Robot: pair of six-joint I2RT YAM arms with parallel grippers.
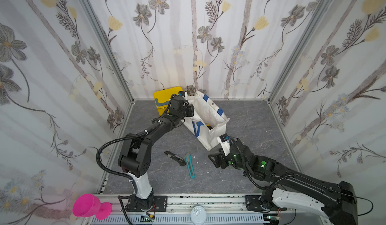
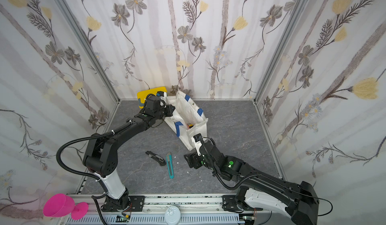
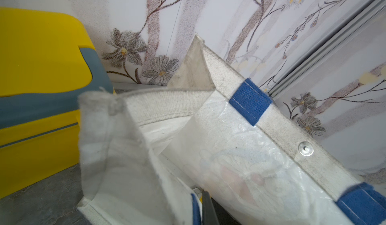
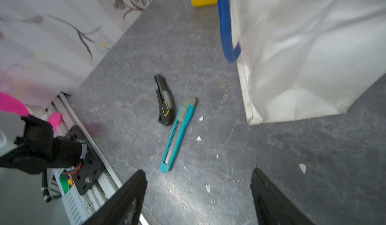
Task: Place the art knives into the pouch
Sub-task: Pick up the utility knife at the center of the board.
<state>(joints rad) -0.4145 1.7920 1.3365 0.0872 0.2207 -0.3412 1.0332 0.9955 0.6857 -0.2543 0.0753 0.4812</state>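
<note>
**Pouch held open, knife not yet lifted**

We see the left gripper (image 1: 192, 110) with fingers closed on the rim of the white canvas pouch with blue rope handles (image 1: 208, 111), seemingly to hold its mouth open. The teal plastic art knife (image 1: 189, 165) lies on the grey counter (image 1: 240, 171) on the robot's side of the pouch, beside a black-and-grey cutter (image 1: 175, 158). The right gripper (image 4: 198, 170) hovers near the pouch's corner, fingers spread and empty, likely poised for pickup.

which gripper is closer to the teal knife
Right. The right gripper hangs open just beside the teal knife; the left gripper is far back at the pouch rim.
</note>
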